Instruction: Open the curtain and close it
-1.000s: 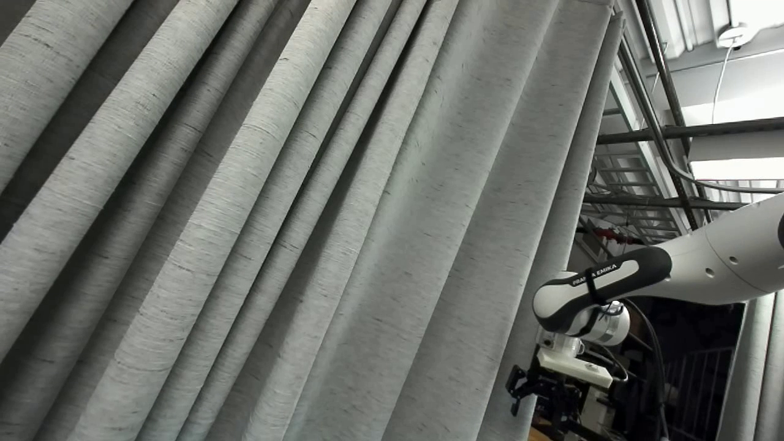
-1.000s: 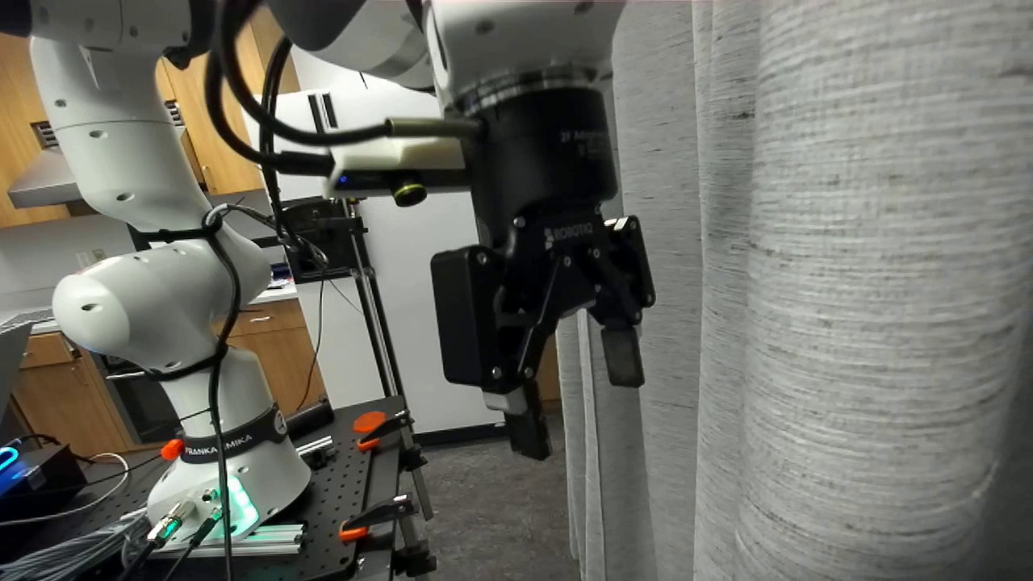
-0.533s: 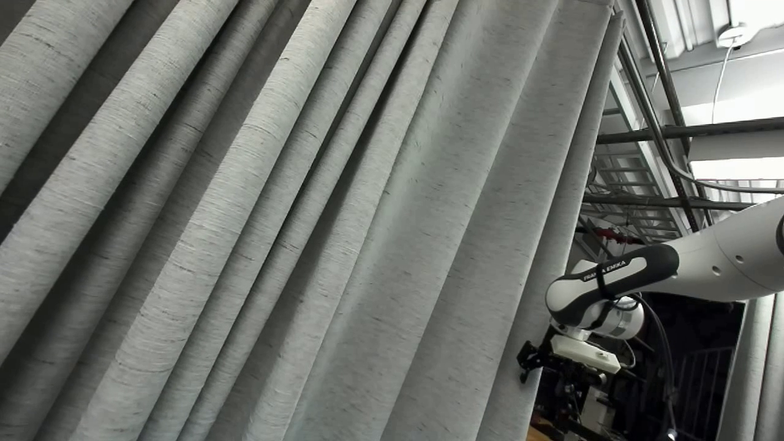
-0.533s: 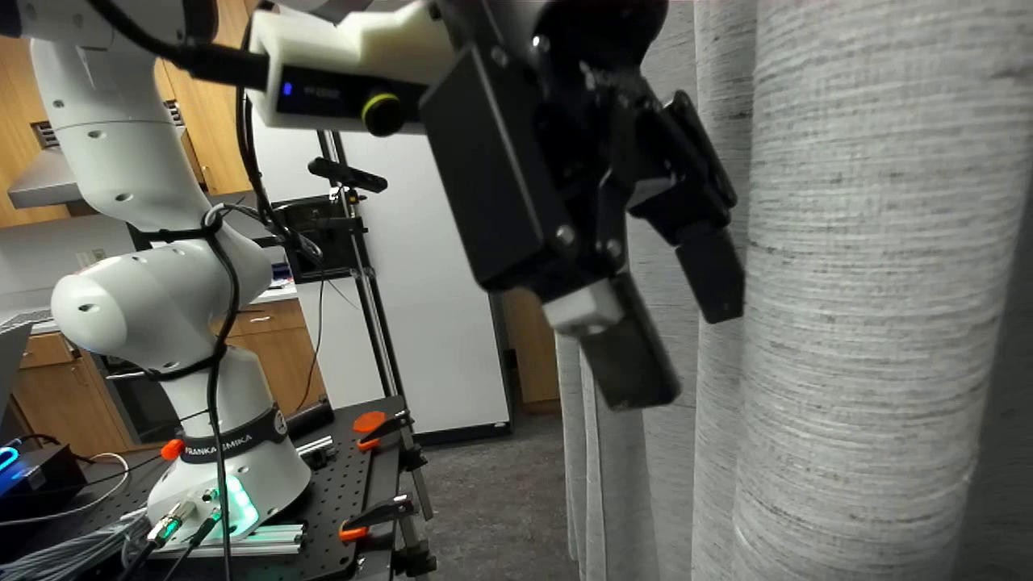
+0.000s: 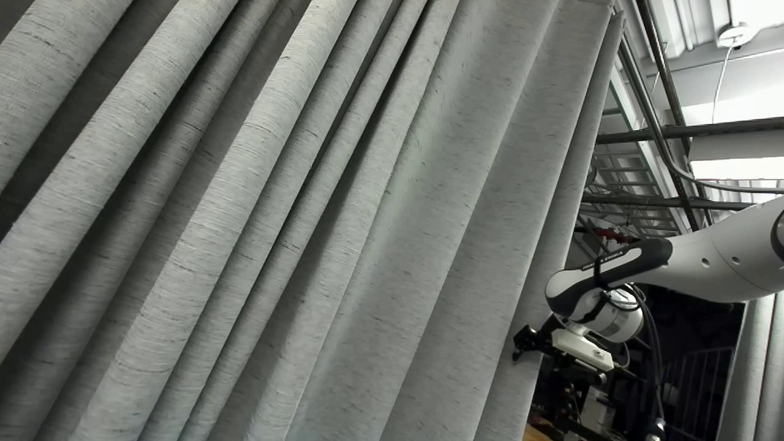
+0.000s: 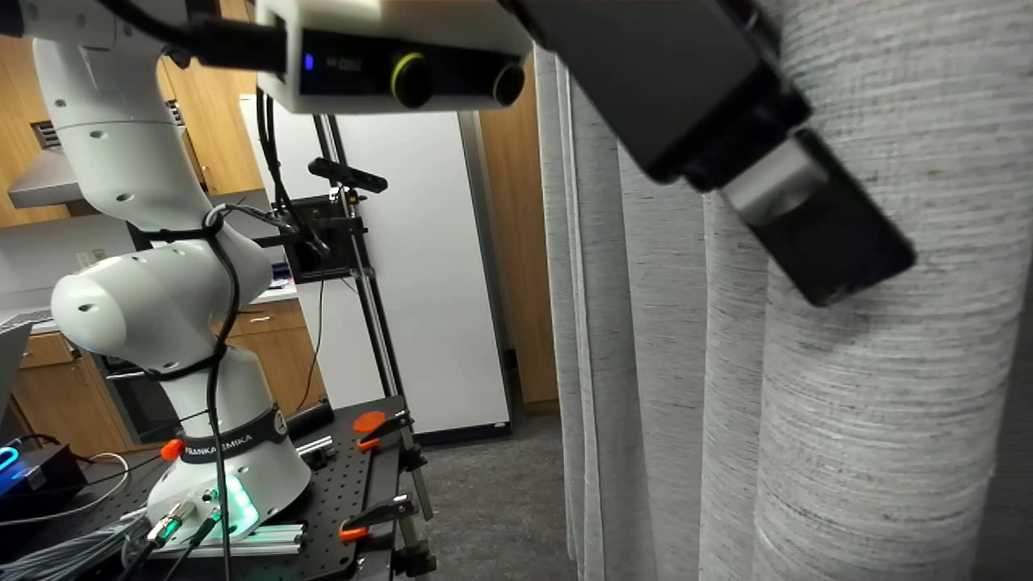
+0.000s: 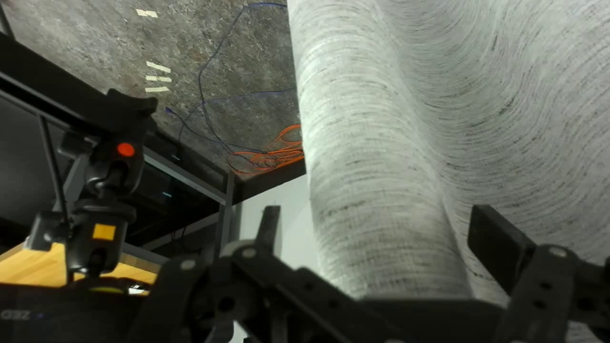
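Fingers (image 7: pixel 498 245) spread wide, unclenched. Light grey woven curtain (image 7: pixel 376 176) hangs in long pleats; in wrist view, one rounded fold appears between the fingers, contact not discernible.

Arm (image 5: pixel 723 257): enters from the right edge in an exterior view, sloping down leftward.
Wrist (image 5: pixel 615 321): bent, lower right of that frame.
Base (image 6: pixel 270 480): lower left in an exterior view.
Gripper (image 7: pixel 379 233): fingers (image 7: pixel 268 228) spread wide, lower centre and lower right of the wrist view.

"FRANKA EMIKA" on arm (image 6: pixel 157 294), "ZED" on camera (image 7: pixel 62 312)
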You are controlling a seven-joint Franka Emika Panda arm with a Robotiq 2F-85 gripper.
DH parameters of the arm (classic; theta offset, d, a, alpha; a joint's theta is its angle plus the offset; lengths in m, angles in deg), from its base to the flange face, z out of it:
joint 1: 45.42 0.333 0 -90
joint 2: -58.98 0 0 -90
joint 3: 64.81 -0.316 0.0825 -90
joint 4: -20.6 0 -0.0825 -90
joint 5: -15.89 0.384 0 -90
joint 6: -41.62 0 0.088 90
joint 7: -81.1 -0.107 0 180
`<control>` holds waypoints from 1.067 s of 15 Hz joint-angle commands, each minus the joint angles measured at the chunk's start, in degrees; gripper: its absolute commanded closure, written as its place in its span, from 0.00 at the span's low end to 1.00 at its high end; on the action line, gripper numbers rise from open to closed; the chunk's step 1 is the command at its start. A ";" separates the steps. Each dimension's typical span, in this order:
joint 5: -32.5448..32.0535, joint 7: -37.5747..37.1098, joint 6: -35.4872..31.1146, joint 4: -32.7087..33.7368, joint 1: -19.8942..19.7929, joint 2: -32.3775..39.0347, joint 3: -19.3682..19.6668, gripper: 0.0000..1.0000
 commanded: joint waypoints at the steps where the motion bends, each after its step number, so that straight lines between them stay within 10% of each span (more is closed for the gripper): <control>1: 0.55 0.35 0.10 0.11 -0.13 0.01 -0.15 0.00; 16: -1.25 -0.99 -9.80 8.20 -0.75 6.55 0.04 0.00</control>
